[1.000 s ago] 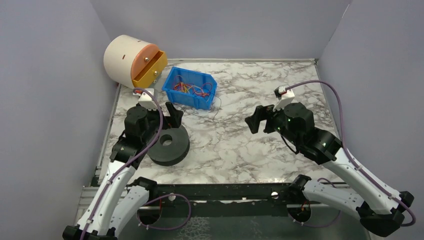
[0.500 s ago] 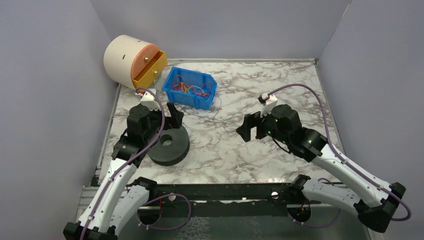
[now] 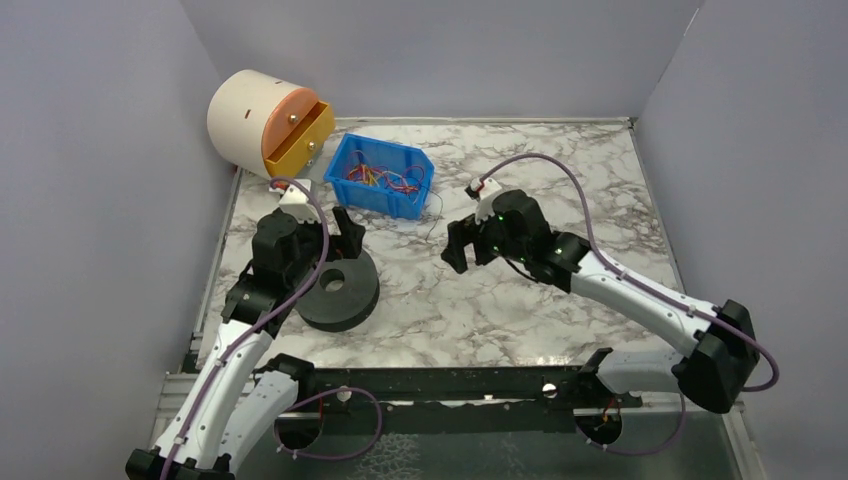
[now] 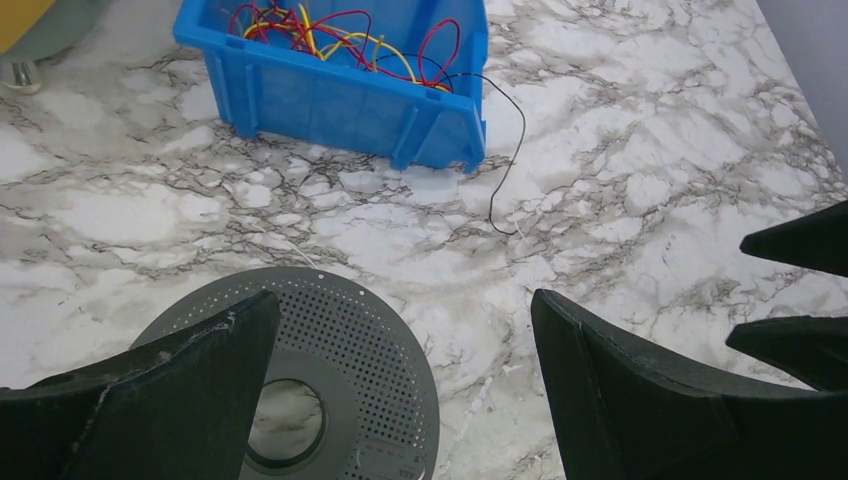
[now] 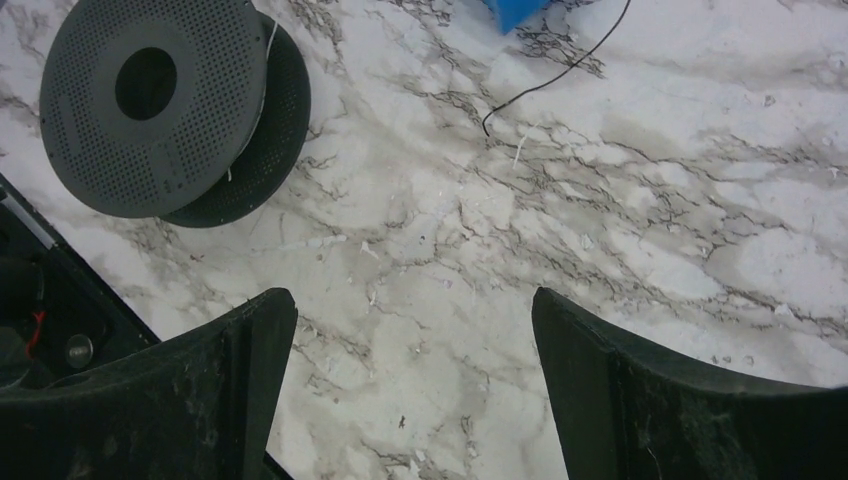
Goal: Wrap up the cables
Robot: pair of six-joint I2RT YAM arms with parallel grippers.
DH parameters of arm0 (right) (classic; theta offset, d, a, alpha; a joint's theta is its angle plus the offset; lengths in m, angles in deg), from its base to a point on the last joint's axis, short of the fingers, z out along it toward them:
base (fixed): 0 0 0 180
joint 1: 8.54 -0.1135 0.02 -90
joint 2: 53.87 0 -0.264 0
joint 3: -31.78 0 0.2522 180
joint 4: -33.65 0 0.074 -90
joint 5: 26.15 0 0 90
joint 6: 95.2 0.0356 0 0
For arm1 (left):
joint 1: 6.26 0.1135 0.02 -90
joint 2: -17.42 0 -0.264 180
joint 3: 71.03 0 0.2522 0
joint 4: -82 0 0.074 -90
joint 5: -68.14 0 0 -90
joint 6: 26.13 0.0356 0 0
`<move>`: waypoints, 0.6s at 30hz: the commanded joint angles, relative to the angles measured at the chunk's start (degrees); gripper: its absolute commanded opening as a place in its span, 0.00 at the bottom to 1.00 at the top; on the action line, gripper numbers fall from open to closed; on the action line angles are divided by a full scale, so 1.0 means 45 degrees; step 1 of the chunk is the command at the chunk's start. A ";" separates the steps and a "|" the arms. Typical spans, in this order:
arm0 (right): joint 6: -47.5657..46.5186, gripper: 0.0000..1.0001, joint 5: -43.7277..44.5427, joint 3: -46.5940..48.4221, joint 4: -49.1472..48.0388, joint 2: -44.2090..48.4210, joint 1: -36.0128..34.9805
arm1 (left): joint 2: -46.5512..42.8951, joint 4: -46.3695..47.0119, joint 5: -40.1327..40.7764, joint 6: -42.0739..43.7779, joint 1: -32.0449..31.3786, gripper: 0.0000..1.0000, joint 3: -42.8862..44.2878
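While the right pincer (image 5: 410, 300) gapes empty (left pincer (image 4: 403, 300) too), centre it low over the black cable (image 4: 518, 160) — at its end.

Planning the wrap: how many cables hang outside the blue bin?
1: the black cable drapes over the blue bin's rim onto the table; coloured cables stay inside, possibly hiding more.

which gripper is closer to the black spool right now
Left. The left gripper hangs open over the far edge of the spool; the right gripper, also open, is well off to the spool's right.
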 commanded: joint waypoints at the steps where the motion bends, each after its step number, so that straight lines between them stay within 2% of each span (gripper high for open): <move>1: -0.0794 0.92 -0.0494 0.1188 -0.1487 -0.1397 -0.0050 | -0.0506 -0.0356 0.0772 0.0186 0.0094 0.99 -0.0081; 13: -0.2611 0.89 -0.0716 0.5835 -0.0783 -0.6115 -0.0043 | -0.0910 -0.0862 0.2073 0.0235 0.0096 0.99 0.0074; 18: -0.3758 0.87 -0.1286 0.8579 0.0318 -0.8361 -0.0038 | -0.1073 -0.1424 0.3745 0.0125 0.0094 0.99 0.0301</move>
